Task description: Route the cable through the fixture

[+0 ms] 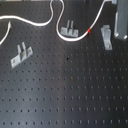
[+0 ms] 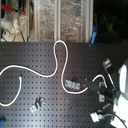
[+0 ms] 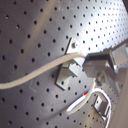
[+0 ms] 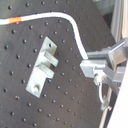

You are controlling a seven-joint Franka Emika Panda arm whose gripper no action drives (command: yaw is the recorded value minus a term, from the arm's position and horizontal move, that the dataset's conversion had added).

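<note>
The cable (image 2: 59, 50) is a thin white cord looping over the black perforated board. Its short red section (image 1: 89, 31) lies between the middle fixture (image 1: 69, 31) and the fixture (image 1: 105, 36) at the first exterior view's right. In the second wrist view my gripper (image 4: 91, 67) is shut on the white cable (image 4: 76, 35), a little past the red section (image 4: 14, 21) and beside a metal fixture (image 4: 42, 66). In the first wrist view the cable (image 3: 30, 79) runs past a fixture (image 3: 67, 71) into the gripper (image 3: 91, 65).
A third fixture (image 1: 21, 54) stands at the first exterior view's left. The arm's grey body (image 1: 120, 20) rises at the first exterior view's top right. Clear storage bins (image 2: 60, 17) stand behind the board in the second exterior view.
</note>
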